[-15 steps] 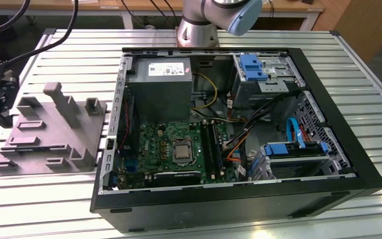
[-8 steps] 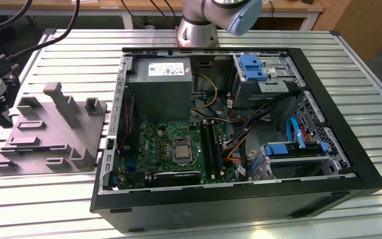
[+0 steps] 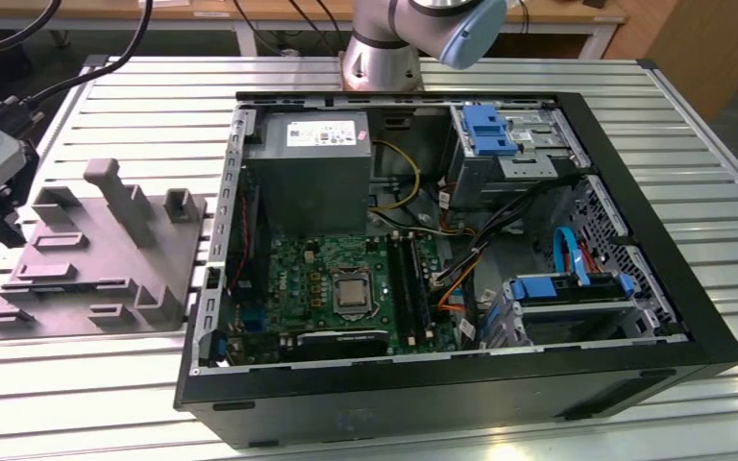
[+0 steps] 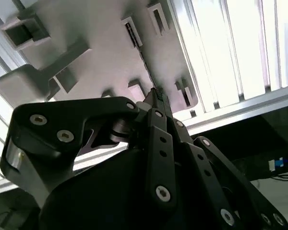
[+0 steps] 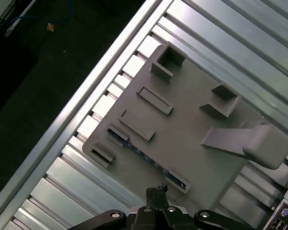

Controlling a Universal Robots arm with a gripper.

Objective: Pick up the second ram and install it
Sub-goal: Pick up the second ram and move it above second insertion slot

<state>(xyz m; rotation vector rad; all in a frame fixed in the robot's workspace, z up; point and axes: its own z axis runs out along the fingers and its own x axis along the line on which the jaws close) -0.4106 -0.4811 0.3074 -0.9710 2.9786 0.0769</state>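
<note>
Black claw (image 5: 156,189), fingertips drawn together and gripping nothing, hovers well above one end of the second ram (image 5: 146,157), which stands on edge in a slot of the grey plastic block (image 5: 192,96) beneath it, the open computer case (image 3: 472,394) well beyond.

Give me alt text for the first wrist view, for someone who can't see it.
The gripper hangs above a grey plastic block on a slatted metal table, high over the second ram, a thin dark stick held between two of the block's holders.
</note>
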